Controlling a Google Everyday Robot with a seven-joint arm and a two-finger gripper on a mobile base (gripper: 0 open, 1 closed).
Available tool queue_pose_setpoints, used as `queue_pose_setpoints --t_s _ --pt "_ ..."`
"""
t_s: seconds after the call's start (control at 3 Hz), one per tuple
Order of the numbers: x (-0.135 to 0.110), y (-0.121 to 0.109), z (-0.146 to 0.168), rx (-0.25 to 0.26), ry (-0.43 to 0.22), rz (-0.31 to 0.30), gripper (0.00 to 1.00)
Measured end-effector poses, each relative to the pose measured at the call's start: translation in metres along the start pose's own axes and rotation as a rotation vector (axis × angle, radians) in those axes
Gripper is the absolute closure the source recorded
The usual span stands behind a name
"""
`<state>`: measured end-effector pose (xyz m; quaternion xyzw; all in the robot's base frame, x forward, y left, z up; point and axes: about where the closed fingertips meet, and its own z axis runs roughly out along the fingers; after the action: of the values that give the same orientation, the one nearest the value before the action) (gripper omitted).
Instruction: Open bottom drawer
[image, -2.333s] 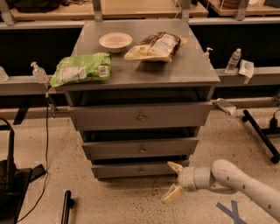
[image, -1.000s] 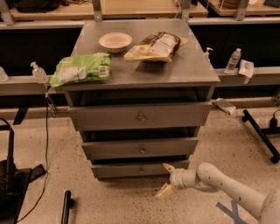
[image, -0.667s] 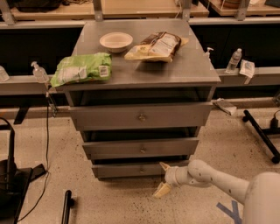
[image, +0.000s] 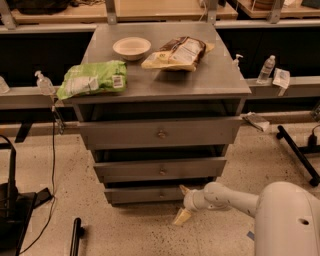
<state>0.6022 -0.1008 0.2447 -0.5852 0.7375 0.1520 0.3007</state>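
Observation:
The bottom drawer is the narrowest grey front, lowest of three in the grey cabinet, just above the floor. Its front sits slightly out from the cabinet body, and I can make out its knob. My gripper is at the right part of that drawer front, reaching in from the lower right on a white arm. Its tan fingers are spread open, the upper fingertip at the drawer's front, the lower one near the floor. Nothing is between them.
Above are the middle drawer and the top drawer. On the cabinet top lie a bowl, a green bag and a brown snack bag. A black stand is left, a black bar right.
The arm has swung left along the floor, bringing the gripper a little further left at the bottom drawer's front. The drawers have not moved.

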Motion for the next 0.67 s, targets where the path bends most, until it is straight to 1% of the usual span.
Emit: queue_pose_setpoints --t_s 0.33,0.67 --pt "0.000 -0.009 -0.002 0.045 -0.133 -0.033 0.00" --pt "-0.002 -0.023 -0.007 0.070 -0.257 -0.049 0.00"
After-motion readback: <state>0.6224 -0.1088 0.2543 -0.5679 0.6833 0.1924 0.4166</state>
